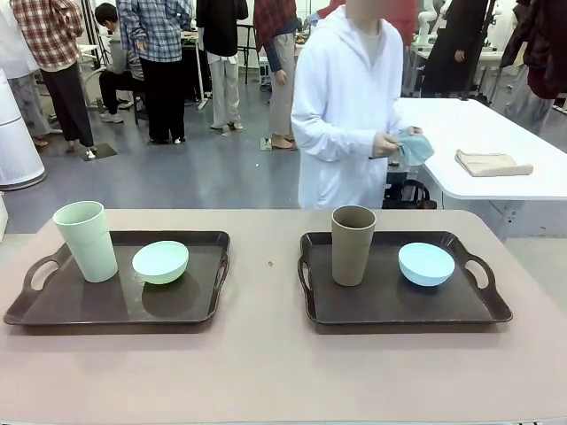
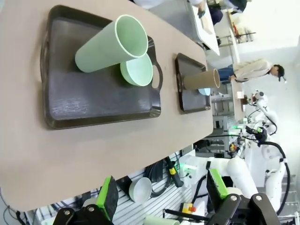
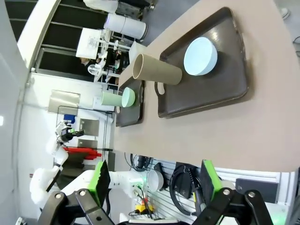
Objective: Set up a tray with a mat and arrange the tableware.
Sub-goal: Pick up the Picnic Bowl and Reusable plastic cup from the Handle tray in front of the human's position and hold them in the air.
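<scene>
Two dark brown trays sit on the table. The left tray (image 1: pixel 53 305) carries a pale green tumbler (image 1: pixel 86 241) and a mint green bowl (image 1: pixel 160 262). On the right tray (image 1: pixel 478 305) stand a brown tumbler (image 1: pixel 353 245) and a light blue bowl (image 1: pixel 426 264). No mat lies on either tray. My left gripper (image 2: pixel 161 194) is open, held back off the table's near edge, well short of the left tray (image 2: pixel 93 101). My right gripper (image 3: pixel 152 183) is open too, likewise back from the right tray (image 3: pixel 225 89). A person (image 1: pixel 350 106) at the far side holds a blue-grey cloth (image 1: pixel 413 147) in both hands.
A white table (image 1: pixel 496 146) at the back right holds a folded beige cloth (image 1: pixel 492 163). Bare table surface (image 1: pixel 266 354) runs between the trays and along the near edge. Several people stand in the background.
</scene>
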Controlling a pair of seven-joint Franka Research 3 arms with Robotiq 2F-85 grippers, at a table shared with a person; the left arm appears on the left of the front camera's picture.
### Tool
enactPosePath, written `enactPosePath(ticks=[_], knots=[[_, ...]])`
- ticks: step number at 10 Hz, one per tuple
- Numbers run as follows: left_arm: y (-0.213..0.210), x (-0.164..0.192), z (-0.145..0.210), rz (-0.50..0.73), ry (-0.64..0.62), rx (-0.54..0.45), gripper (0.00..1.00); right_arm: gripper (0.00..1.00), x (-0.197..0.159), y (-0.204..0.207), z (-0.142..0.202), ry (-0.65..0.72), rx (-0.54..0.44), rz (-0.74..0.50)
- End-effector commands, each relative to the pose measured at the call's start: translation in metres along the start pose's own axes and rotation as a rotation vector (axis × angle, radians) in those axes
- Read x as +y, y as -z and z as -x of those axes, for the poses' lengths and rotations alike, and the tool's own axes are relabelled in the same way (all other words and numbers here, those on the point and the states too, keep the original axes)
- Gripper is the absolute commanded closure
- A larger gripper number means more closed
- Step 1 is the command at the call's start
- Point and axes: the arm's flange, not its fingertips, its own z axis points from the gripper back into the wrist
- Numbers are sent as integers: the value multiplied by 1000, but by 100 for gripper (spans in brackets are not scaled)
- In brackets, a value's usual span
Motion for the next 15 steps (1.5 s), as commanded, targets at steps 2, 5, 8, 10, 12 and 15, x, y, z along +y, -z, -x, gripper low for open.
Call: enactPosePath(ticks=[2, 5, 8, 10, 12, 15], knots=[[-1, 0, 0, 7, 4, -4, 0, 0, 1, -3, 0, 1, -17, -6], [-1, 0, 0, 7, 4, -4, 0, 0, 1, -3, 0, 1, -17, -6], [-1, 0, 0, 7, 4, -4, 0, 0, 1, -3, 0, 1, -17, -6], [-1, 0, 0, 7, 4, -4, 0, 0, 1, -3, 0, 1, -17, -6], [-1, 0, 0, 7, 4, -4, 0, 0, 1, -3, 0, 1, -17, -6], [-1, 0, 0, 7, 4, -4, 0, 0, 1, -3, 0, 1, -17, -6]])
